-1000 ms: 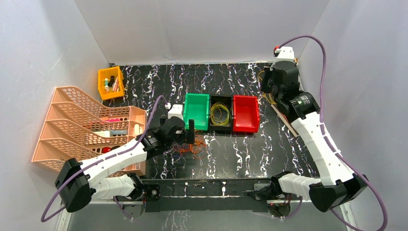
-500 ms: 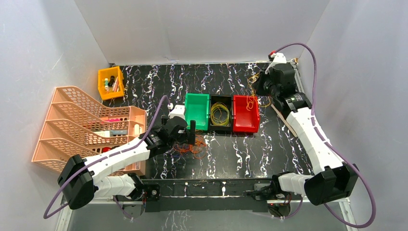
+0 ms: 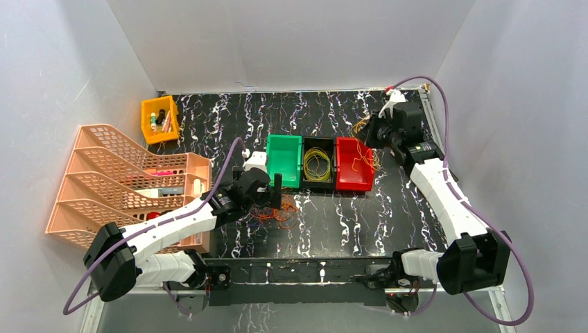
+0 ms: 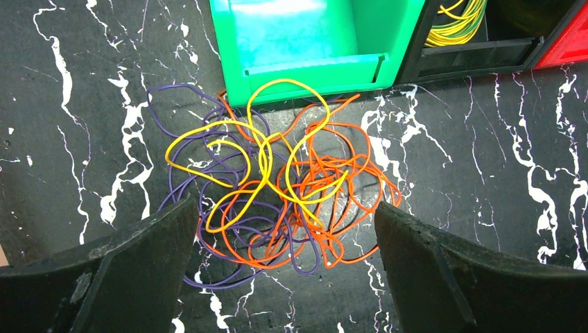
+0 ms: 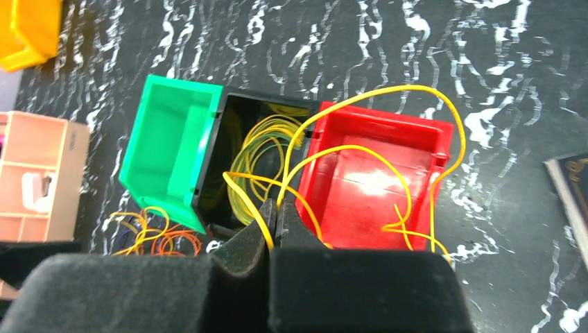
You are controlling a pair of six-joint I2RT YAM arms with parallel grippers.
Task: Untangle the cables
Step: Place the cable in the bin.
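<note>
A tangle of yellow, orange and purple cables [image 4: 270,187] lies on the black marbled table in front of the green bin [image 4: 312,31]; it also shows in the top view [image 3: 274,212]. My left gripper [image 4: 286,216] is open and empty, its fingers on either side just above the tangle. My right gripper [image 5: 272,211] is shut on a yellow cable [image 5: 409,87], held above the red bin [image 5: 374,180]. The cable's loops hang over that bin [image 3: 354,166]. The black bin [image 3: 318,164] between the green and red ones holds yellow-green cable loops.
A peach mesh file rack [image 3: 118,180] stands at the left, with a small orange bin [image 3: 159,119] of small items behind it. A flat wooden-edged thing [image 3: 409,173] lies by the right wall. White walls close in three sides.
My right gripper has moved from the back right corner leftward with the yellow cable, whose loops now hang over the red bin. The left arm has hardly moved.
</note>
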